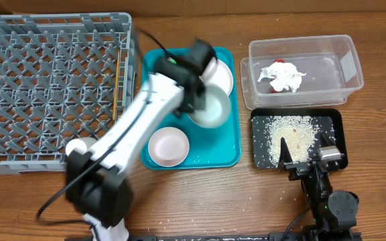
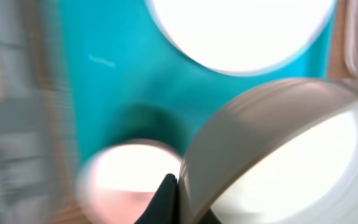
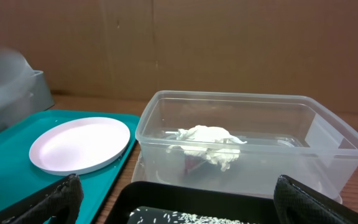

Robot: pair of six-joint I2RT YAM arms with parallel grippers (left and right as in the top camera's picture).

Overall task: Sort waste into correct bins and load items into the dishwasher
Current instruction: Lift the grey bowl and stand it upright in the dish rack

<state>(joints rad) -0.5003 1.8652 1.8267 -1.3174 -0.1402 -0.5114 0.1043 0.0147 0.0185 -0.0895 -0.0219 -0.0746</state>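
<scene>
My left gripper (image 1: 195, 100) is shut on the rim of the grey-green bowl (image 1: 213, 110) and holds it tilted over the teal tray (image 1: 203, 157). The blurred left wrist view shows the jaws (image 2: 178, 186) clamped on the bowl's wall (image 2: 278, 155). The pink plate (image 1: 222, 75) and small pink bowl (image 1: 168, 146) lie on the tray. The clear tub (image 1: 344, 67) holds white tissue (image 1: 285, 77) and the red wrapper (image 1: 280, 62). Rice (image 1: 290, 134) lies in the black tray (image 1: 334, 124). My right gripper (image 1: 307, 157) is open and empty at that tray's near edge. The grey dish rack (image 1: 52, 80) stands at the left.
A white cup (image 1: 79, 146) sits at the rack's near right corner, and a thin wooden stick (image 1: 117, 84) lies along its right wall. A few rice grains lie on the table near the teal tray's front. A cardboard wall stands behind the tub (image 3: 166, 134).
</scene>
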